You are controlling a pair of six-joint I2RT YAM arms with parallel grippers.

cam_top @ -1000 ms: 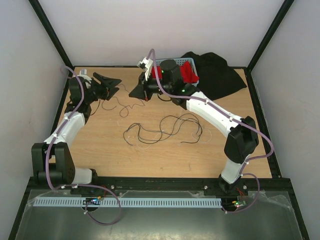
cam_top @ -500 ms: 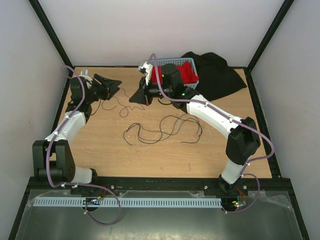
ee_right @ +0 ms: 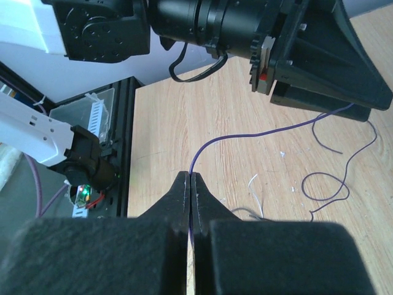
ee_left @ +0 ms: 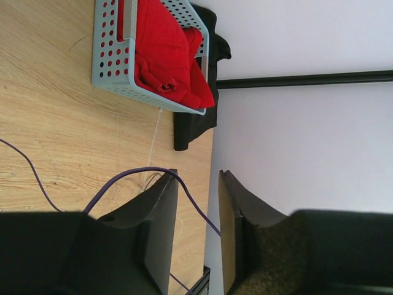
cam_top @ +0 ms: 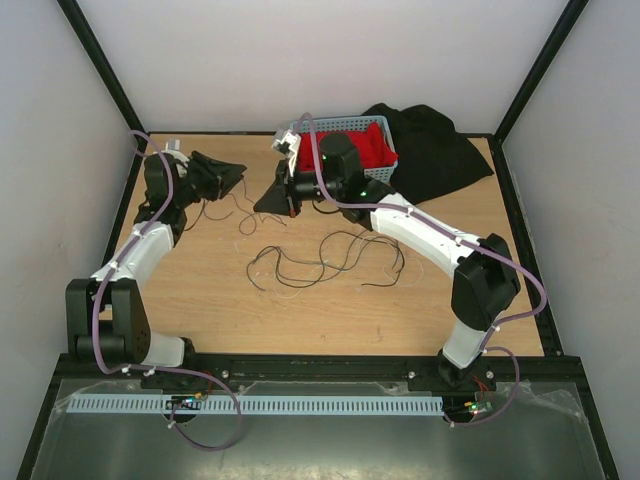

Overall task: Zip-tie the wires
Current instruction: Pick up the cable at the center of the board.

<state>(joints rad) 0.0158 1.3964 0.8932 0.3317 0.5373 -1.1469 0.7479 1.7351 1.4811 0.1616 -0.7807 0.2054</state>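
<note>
**Top view.** I am reaching both arms over the far left part of the table point(cam_top: 200, 320). Most of the wires point(cam_top: 330, 262) are lying as a loose black tangle near the middle of the board, apart from both of my grippers.

**Right wrist view.** My right gripper point(ee_right: 191, 176) is pressing its fingers together and pinching one strand point(ee_right: 264, 133) of the wires. The strand is running from those fingertips across the wood to my left gripper point(ee_left: 198, 179).

**Left wrist view.** My left fingers point(ee_left: 156, 227) are standing apart with a clear gap. The strand is arching over one fingertip and dropping into that gap, and I cannot tell whether it is touching either pad. Beyond them, a blue basket point(ee_left: 107, 55) is holding a red cloth point(ee_left: 163, 49), with a black cloth point(cam_top: 430, 150) just beside it. A thin pale line point(ee_left: 155, 138) is lying straight on the table by the basket. I cannot tell whether it is the zip tie or a whitish wire.
</note>
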